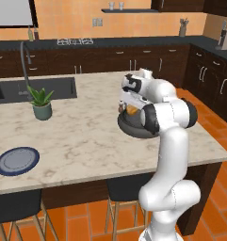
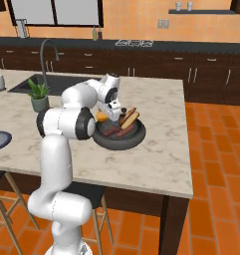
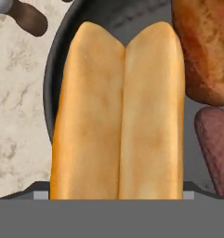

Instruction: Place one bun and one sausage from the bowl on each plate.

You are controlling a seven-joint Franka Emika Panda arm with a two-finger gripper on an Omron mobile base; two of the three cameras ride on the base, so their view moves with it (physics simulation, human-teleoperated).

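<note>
Kitchen island, marble top (image 1: 86, 136), sink and a potted plant (image 1: 41, 102) at the far left. The gripper (image 2: 111, 110) is down in the bowl (image 2: 136, 138), low over a bun (image 3: 118, 116) that lies lengthwise between the finger positions in the hand view; fingertips themselves are barely visible there, so I can't tell whether the jaws are apart or already clamping the bun. Alignment along the bun's long axis looks deliberate: fingers would close across its narrow width. Judging by that, this is the grasp step for the first bun. Beside it in the bowl: a browner bun (image 3: 204, 46) and a sausage (image 3: 216, 148); right base view shows more sausages (image 2: 111, 132) lying in the bowl. The plate (image 1: 17, 160) sits at the near left edge of the island, well apart from the bowl, bare. Nothing delivered yet, so the task looks barely started. Carry to the plate will be a long reach or need a base move.
</note>
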